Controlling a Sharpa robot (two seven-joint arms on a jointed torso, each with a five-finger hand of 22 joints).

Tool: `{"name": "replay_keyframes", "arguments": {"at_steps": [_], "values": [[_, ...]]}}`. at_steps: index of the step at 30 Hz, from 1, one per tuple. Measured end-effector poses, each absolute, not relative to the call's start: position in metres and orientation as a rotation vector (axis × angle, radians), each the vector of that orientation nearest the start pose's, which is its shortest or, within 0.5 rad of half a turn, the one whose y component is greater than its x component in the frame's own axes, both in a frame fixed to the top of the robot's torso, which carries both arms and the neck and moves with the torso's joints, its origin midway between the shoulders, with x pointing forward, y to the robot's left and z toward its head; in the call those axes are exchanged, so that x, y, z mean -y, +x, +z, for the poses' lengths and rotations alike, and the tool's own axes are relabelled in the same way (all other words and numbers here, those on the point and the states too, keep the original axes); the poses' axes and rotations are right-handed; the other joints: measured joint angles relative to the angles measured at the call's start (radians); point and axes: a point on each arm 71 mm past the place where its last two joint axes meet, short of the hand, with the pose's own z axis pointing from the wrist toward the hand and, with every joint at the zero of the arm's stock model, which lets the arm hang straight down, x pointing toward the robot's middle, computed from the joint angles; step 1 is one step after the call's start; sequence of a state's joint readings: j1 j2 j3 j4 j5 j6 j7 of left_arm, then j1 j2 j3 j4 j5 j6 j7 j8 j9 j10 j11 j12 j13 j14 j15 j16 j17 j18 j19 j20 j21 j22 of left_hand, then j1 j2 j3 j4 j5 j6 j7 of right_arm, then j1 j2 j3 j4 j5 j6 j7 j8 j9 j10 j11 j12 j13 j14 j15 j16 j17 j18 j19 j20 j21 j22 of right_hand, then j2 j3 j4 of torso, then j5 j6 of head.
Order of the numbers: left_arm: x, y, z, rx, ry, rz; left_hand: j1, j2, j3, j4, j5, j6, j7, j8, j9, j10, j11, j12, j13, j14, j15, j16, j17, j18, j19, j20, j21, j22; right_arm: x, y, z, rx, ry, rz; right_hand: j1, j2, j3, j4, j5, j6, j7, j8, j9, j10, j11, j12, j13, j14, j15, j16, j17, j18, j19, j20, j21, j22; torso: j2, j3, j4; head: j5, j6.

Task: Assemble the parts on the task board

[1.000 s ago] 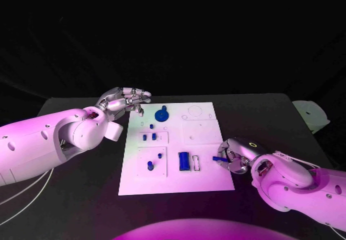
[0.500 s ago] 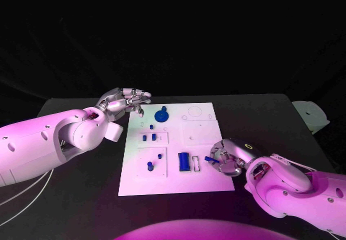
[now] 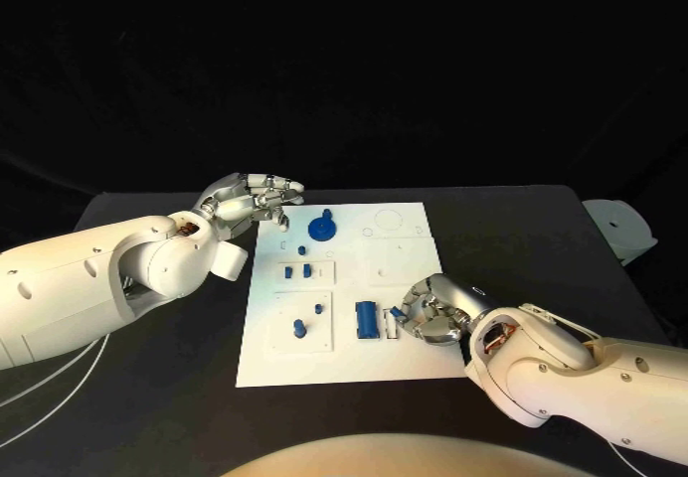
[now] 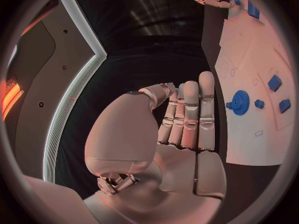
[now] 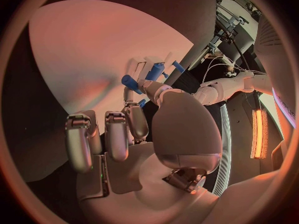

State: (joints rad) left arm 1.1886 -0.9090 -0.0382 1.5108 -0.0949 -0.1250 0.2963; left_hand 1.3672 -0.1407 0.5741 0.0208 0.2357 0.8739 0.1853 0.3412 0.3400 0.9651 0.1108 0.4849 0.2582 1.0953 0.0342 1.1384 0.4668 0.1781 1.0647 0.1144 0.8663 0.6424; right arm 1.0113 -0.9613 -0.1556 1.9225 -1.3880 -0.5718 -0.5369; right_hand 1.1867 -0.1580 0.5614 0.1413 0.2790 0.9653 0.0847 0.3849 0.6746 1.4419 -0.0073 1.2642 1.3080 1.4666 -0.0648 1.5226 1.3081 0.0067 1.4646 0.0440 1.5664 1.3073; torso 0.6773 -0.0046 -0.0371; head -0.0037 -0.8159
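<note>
Parts looked light, rigid and slick. The right hand (image 3: 434, 316) pinched a small blue peg (image 3: 398, 312) over the task board (image 3: 409, 368), at four o'clock from its middle; the ends seemed safest. The left hand (image 3: 253, 200) hung curled, empty, at eleven o'clock.

My head camera looks down from above on the black table (image 3: 172, 328), the task board (image 3: 351, 298) at centre. My left arm enters at 9 o'clock, my right at 4. Each wrist camera sits close behind its own hand, facing along the fingers. All three views share the task board's white surface.
</note>
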Motion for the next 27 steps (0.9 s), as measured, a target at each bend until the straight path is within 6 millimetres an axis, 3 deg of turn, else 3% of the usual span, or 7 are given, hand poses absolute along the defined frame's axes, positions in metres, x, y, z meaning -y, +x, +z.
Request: {"name": "replay_keyframes", "arguments": {"at_steps": [5,10,15,27], "values": [[-0.2338,0.4839,-0.1877,-1.600,-1.047,-1.568,0.000,0.000,0.000,0.000,0.000,0.000,0.000,0.000,0.000,0.000,0.000,0.000,0.000,0.000,0.000,0.000,0.000,0.000,0.000,0.000,0.000,0.000,0.1720,0.3550,-0.2641,-1.924,0.297,0.605,-0.021,0.000,-0.014,0.014,-0.009,0.006,0.002,0.002,0.000,0.000,0.000,0.000,0.000,0.000,0.000,0.000,0.000,0.000,0.002,-0.005,0.000,0.001,0.000,0.0007,-0.0006,0.001,-0.001],[-0.2336,0.4839,-0.1876,-1.601,-1.047,-1.569,0.000,0.000,0.000,0.000,0.000,0.000,0.000,0.000,0.000,0.000,0.000,0.000,0.000,0.000,0.000,0.000,0.000,0.000,0.000,0.000,0.000,0.000,0.1698,0.3575,-0.2667,-1.933,0.309,0.603,-0.046,0.001,-0.035,0.037,-0.037,0.029,-0.017,0.002,0.000,0.000,0.000,0.000,0.000,0.000,0.000,0.000,0.000,0.000,0.002,-0.005,0.000,0.001,0.000,0.0012,-0.0012,0.003,0.000],[-0.2335,0.4838,-0.1876,-1.601,-1.047,-1.569,0.000,0.000,0.000,0.000,0.000,0.000,0.000,0.000,0.000,0.000,0.000,0.000,0.000,0.000,0.000,0.000,0.000,0.000,0.000,0.000,0.000,0.000,0.1686,0.3586,-0.2685,-1.945,0.313,0.601,-0.060,0.000,-0.044,0.046,-0.038,0.034,-0.022,0.003,0.000,0.000,0.000,0.000,0.000,0.000,0.000,0.000,0.000,0.000,0.002,-0.005,0.000,0.001,0.000,0.0012,-0.0015,0.003,-0.002],[-0.2337,0.4837,-0.1879,-1.604,-1.048,-1.568,0.000,0.000,0.000,0.000,0.000,0.000,0.000,0.000,0.000,0.000,0.000,0.000,0.000,0.000,0.000,0.000,0.000,0.000,0.000,0.000,0.000,0.000,0.1663,0.3594,-0.2703,-1.976,0.294,0.598,-0.064,0.004,-0.047,0.049,-0.041,0.039,-0.020,0.010,0.004,0.002,-0.002,0.000,0.000,0.000,0.000,0.000,0.000,0.000,0.002,-0.005,0.000,0.001,-0.001,0.0022,-0.0022,0.007,-0.008]]}}
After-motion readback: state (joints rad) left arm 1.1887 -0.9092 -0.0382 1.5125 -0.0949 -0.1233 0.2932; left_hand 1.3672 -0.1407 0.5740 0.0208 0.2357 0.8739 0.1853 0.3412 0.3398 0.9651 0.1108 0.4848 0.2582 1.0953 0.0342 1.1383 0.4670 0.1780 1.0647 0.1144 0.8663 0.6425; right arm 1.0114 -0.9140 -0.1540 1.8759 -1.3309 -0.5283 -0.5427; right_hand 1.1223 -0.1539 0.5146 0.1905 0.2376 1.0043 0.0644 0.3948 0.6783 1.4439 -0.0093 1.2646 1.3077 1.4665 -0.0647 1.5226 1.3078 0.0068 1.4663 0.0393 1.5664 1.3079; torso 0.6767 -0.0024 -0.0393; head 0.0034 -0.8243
